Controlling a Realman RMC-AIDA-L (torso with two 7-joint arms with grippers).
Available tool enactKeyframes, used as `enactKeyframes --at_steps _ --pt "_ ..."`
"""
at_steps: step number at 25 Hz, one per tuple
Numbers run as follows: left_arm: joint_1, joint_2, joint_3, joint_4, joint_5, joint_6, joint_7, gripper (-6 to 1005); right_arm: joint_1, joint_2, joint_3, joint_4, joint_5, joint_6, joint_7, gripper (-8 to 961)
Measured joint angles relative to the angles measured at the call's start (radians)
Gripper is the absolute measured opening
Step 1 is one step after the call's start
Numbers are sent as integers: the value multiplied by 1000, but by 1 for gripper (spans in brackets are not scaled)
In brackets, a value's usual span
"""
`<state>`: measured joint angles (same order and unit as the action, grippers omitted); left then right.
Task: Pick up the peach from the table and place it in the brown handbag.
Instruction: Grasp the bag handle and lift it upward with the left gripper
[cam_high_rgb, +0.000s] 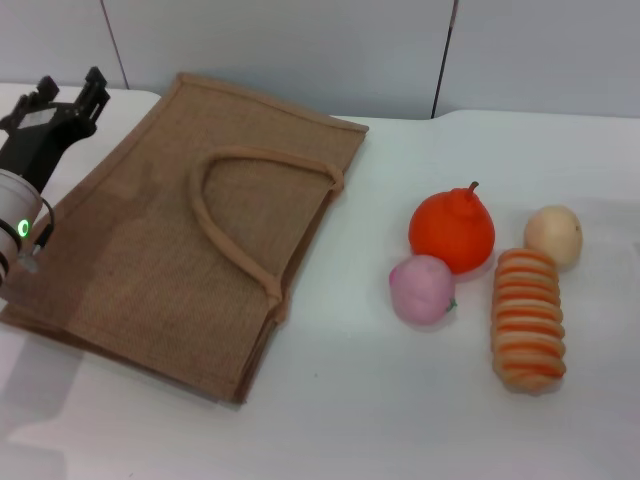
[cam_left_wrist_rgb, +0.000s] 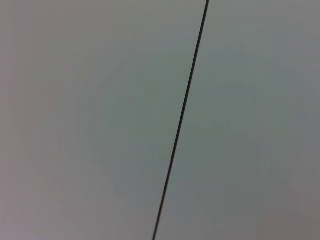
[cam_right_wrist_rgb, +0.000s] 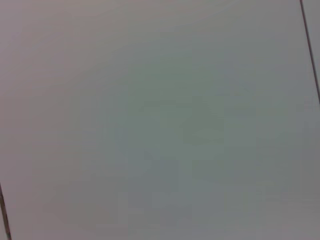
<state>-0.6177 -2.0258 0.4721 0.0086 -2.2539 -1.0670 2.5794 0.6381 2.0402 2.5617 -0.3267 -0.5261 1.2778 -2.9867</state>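
Largest on the white table (cam_high_rgb: 330, 420): the brown handbag (cam_high_rgb: 150, 260), lying flat at left, handles (cam_high_rgb: 235, 215) looped across the upper face, mouth apparently pressed closed. To its right, clear of the bag, a cluster of food: bright orange fruit (cam_high_rgb: 452, 230), striped bread roll (cam_high_rgb: 528, 320), the peach (cam_high_rgb: 422, 289) just in front of the orange fruit, pale round fruit (cam_high_rgb: 554, 235) behind the roll. Left gripper (cam_high_rgb: 62, 104) raised over the bag's far left corner, fingers mostly spread, holding nothing. Right gripper out of sight; cannot tell its fingers. Pick-up not yet begun, by all appearances. Next: reaching for the peach without nudging its neighbours, and probably opening the bag's mouth.
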Motion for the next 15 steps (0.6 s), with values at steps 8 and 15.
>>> enactKeyframes --at_steps 8,15 --pt "-39 45 2 12 249 111 -284 691 0 -1 -1 3 0 -17 0 890" --pt "-86 84 2 45 547 154 -594 692 -2 -2 -2 6 0 -22 0 890"
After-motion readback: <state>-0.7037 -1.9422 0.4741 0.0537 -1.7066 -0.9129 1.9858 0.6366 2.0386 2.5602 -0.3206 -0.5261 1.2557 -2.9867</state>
